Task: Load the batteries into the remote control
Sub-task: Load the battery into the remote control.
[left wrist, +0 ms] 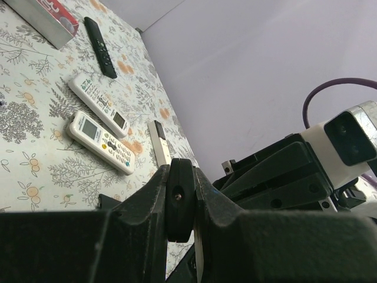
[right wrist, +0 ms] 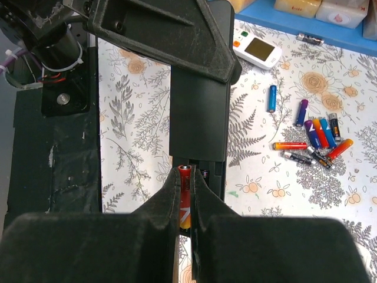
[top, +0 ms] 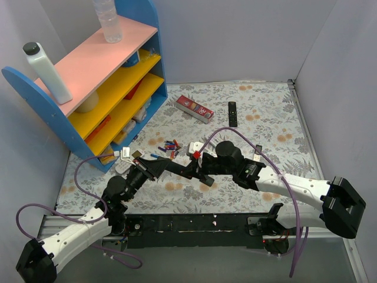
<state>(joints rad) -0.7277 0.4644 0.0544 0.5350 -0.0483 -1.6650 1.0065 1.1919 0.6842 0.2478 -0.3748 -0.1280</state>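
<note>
My left gripper [top: 154,167] is shut on the remote control [top: 179,169], a slim bar held level above the mat. Its dark back faces up in the right wrist view [right wrist: 197,112], with the battery bay open at its near end. Another, silver-white remote on the mat shows past the left gripper [left wrist: 179,194] in the left wrist view [left wrist: 159,141]. My right gripper [right wrist: 185,183] is shut on a red battery [right wrist: 185,203], whose tip is at the open bay. The right gripper also shows in the top view [top: 203,171]. Several loose batteries [right wrist: 318,132] lie on the mat [top: 169,145].
A blue shelf unit [top: 118,88] stands at the back left. A red box [top: 194,108] and a black remote [top: 232,113] lie further back. Two wider white remotes [left wrist: 100,141] [left wrist: 97,101] lie on the mat, another by the shelf [right wrist: 256,47].
</note>
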